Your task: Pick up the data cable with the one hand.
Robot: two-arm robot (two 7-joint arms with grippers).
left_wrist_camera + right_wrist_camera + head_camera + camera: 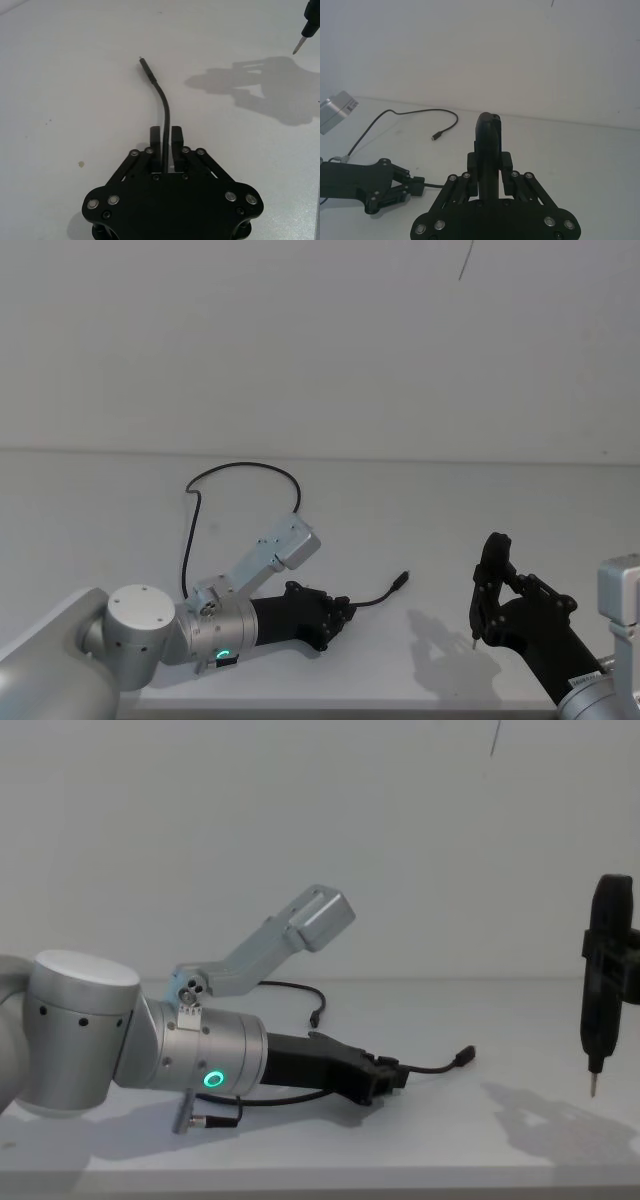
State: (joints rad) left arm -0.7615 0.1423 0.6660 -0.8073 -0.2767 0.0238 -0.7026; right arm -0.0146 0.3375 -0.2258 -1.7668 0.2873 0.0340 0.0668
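Grip: data cable [162, 102] is pinched between the drawn-together jaws of the left gripper [166, 136], a short way behind one plug [145, 67].
Cable position: slack is laid on the white table [450, 540]. In the head view the loop runs off toward 11 o'clock of the gripper and the gripped end's plug points toward 2 o'clock.
Height: gripper is held low over the table; whether it touches cannot be told.
Right gripper [488, 161]: parked at 3 o'clock, well apart, closed on a black pen-like tool [487, 131]; judged to have no part in this step.
Step in hand: lift, by judgement.
Method: a firm pinch is called for, and a straight, slow rise, so the thin cord is not drawn out through the fingers.
Risk: trailing loop may be dragged or snagged on the silver wrist bracket [285, 545].
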